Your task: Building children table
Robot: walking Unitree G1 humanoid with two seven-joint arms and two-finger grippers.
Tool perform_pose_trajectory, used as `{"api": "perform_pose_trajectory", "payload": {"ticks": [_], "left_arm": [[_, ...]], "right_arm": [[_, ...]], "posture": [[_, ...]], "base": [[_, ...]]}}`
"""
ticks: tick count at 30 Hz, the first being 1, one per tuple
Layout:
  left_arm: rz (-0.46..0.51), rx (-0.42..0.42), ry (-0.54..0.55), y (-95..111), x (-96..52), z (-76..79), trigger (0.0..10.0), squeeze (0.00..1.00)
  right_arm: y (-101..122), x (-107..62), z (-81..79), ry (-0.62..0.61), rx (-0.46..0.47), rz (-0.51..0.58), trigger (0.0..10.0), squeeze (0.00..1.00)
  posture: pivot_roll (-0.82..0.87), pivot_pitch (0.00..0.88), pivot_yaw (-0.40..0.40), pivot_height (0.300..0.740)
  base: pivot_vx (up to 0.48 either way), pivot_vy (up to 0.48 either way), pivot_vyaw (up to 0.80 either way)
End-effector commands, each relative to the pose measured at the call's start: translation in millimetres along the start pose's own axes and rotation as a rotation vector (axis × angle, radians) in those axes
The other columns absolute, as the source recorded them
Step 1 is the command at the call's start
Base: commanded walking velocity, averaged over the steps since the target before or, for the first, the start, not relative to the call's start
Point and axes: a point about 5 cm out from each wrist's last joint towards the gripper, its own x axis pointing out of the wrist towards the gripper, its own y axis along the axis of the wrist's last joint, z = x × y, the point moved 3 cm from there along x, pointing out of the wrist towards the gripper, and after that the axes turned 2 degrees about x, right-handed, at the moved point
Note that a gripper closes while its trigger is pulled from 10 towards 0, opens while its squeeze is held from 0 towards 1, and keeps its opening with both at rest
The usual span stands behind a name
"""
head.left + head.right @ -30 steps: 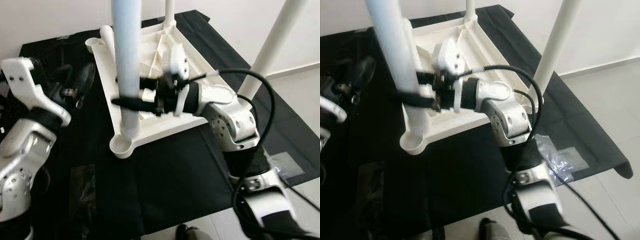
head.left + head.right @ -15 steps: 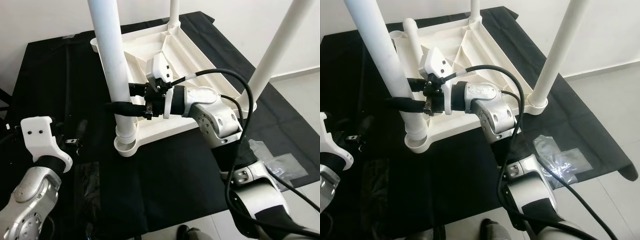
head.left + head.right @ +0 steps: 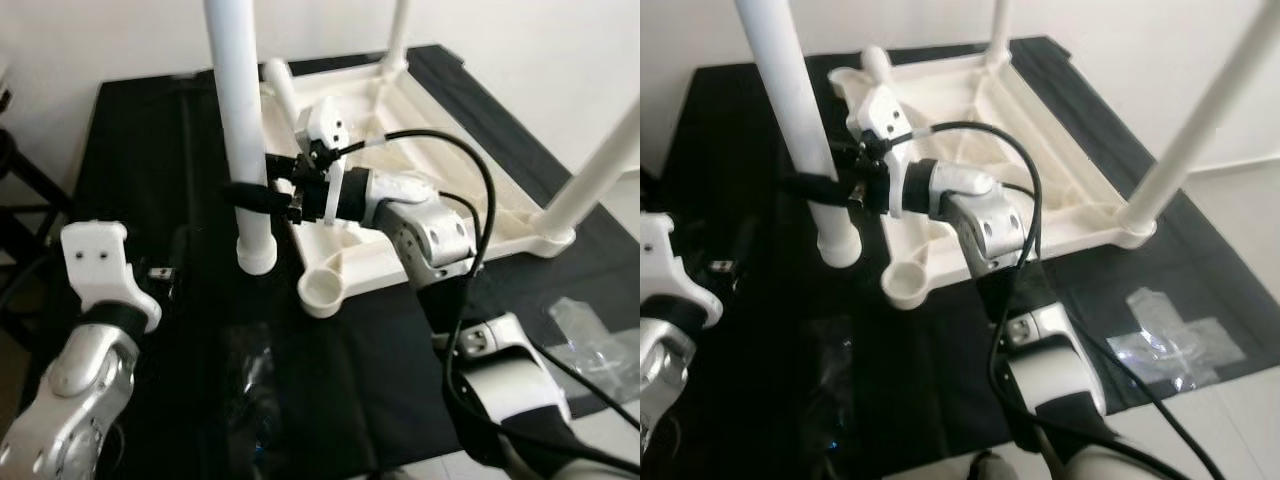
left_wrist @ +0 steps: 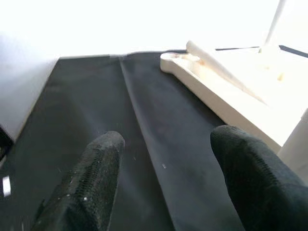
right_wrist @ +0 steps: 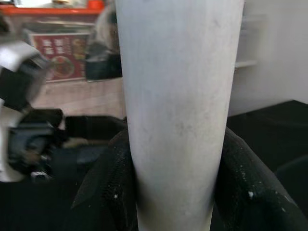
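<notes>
Left eye view: The white children's table top (image 3: 450,140) lies upside down on a black cloth (image 3: 150,150). Two legs stand upright in its far and right corner sockets. The near corner socket (image 3: 322,290) is open. The right gripper (image 3: 250,195) reaches across the table top, its jaws closed around a loose white table leg (image 3: 240,120). This leg is upright, with its flared lower end over the cloth just beside the near corner socket and not in it. The left gripper (image 3: 165,272) sits low at the left over the cloth, apart from the leg. A clear plastic bag (image 3: 590,335) lies on the cloth at the right.

Right eye view: The same layout appears. The held leg's lower end (image 3: 838,248) stands to the left of the empty socket (image 3: 902,282).

Left wrist view: The left jaws are spread wide and hold nothing; two black fingers (image 4: 91,183) frame the black cloth, with the edge of the inverted table top beyond.

Right wrist view: The black fingers (image 5: 108,187) press both sides of the white leg (image 5: 178,96), gripping it firmly.
</notes>
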Motion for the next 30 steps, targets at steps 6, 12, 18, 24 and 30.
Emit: {"api": "perform_pose_trajectory", "payload": {"ticks": [6,12,18,24,30], "left_arm": [[0.058,0.076,-0.089,15.0,17.1,5.4,10.0,0.00],[0.088,0.122,-0.156,21.8,25.1,15.3,10.0,0.00],[0.067,0.128,-0.248,13.5,25.8,34.5,10.0,0.00],[0.041,0.122,-0.264,1.2,23.9,39.1,10.0,0.00],[0.025,0.121,-0.245,-6.6,25.3,34.7,10.0,0.00]], "right_arm": [[-1.0,-5.7,-1.1,0.073,-0.012,-0.017,10.0,0.00],[-6.7,-15.3,-1.0,0.142,-0.027,-0.060,10.0,0.00],[-11.4,-26.2,-12.1,0.294,-0.003,-0.078,10.0,0.00],[-6.2,-35.1,-24.0,0.439,0.001,-0.061,10.0,0.00],[2.3,-35.1,-21.8,0.462,-0.001,-0.039,10.0,0.00]], "posture": [[0.03,0.179,0.001,0.740],[0.04,0.174,-0.004,0.740],[0.04,0.160,-0.002,0.740],[0.04,0.140,-0.005,0.740],[0.03,0.118,-0.010,0.740]], "base": [[0.000,0.000,0.00],[0.000,0.000,0.00],[0.000,0.000,0.00],[0.000,0.000,0.00],[0.000,0.000,0.00]]}}
